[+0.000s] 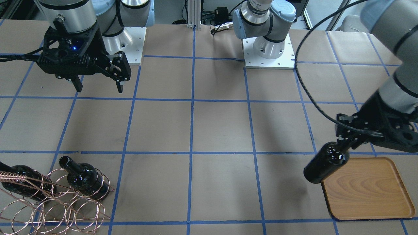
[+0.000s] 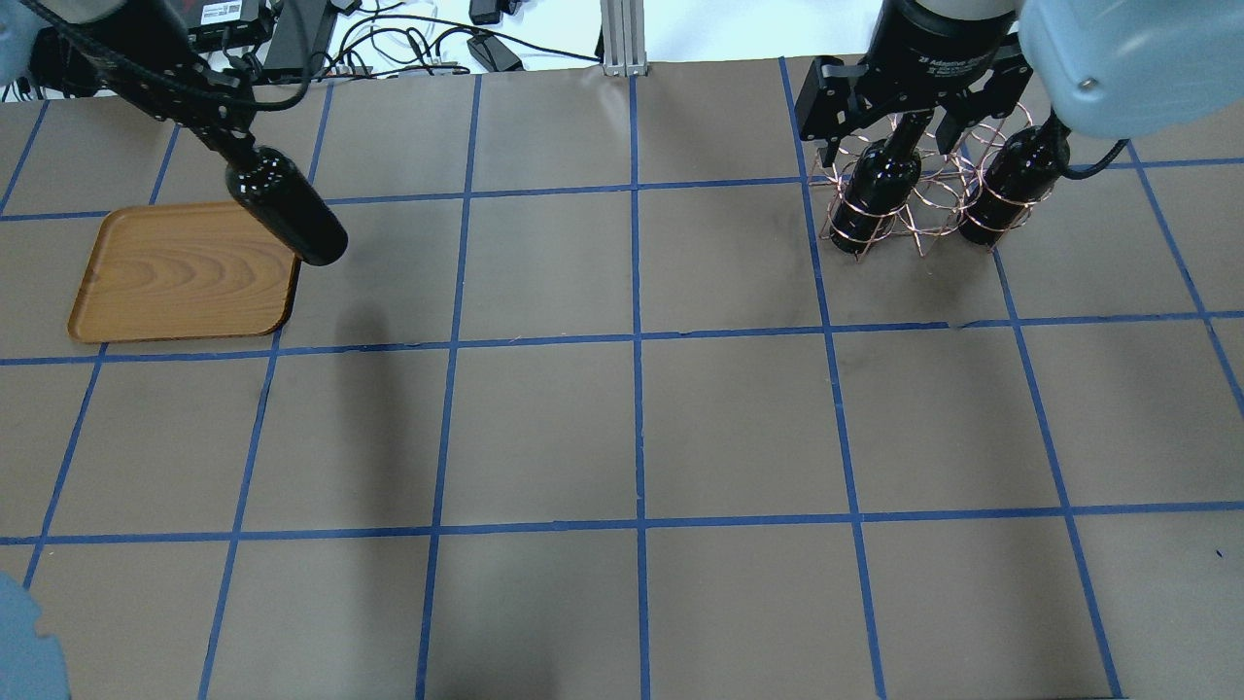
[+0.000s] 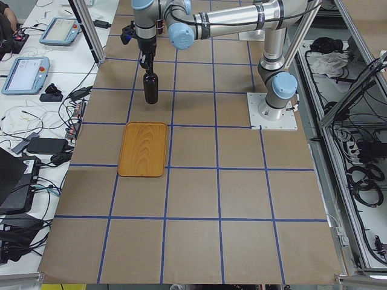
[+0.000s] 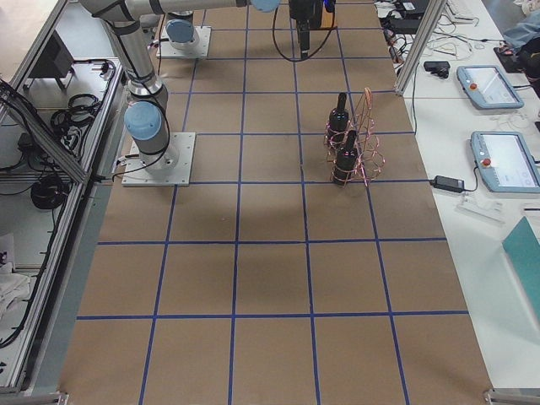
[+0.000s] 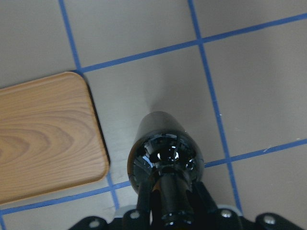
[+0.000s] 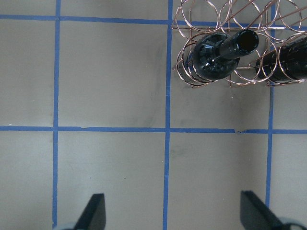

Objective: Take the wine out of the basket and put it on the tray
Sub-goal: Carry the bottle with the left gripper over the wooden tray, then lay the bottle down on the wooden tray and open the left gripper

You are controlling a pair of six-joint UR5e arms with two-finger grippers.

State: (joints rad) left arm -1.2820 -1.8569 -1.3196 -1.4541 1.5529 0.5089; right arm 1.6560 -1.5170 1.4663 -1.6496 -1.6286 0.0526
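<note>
My left gripper (image 1: pixel 343 147) is shut on the neck of a glossy black wine bottle (image 1: pixel 325 164) and holds it in the air, base down. The bottle hangs just beside the corner of the light-brown wooden tray (image 1: pixel 369 191), over the table. It also shows in the left wrist view (image 5: pixel 165 153), next to the tray (image 5: pixel 43 134). The copper wire basket (image 2: pixel 918 209) holds two more black bottles (image 2: pixel 880 190) (image 2: pixel 1011 185). My right gripper (image 1: pixel 99 88) is open and empty, high above the table on the robot's side of the basket (image 6: pixel 230 28).
The brown paper table (image 2: pixel 632 428) has a grid of blue tape. The two arm bases (image 1: pixel 269 49) stand at the robot's edge. Cables and devices (image 2: pixel 292 29) lie beyond the far edge. The tray's surface is bare.
</note>
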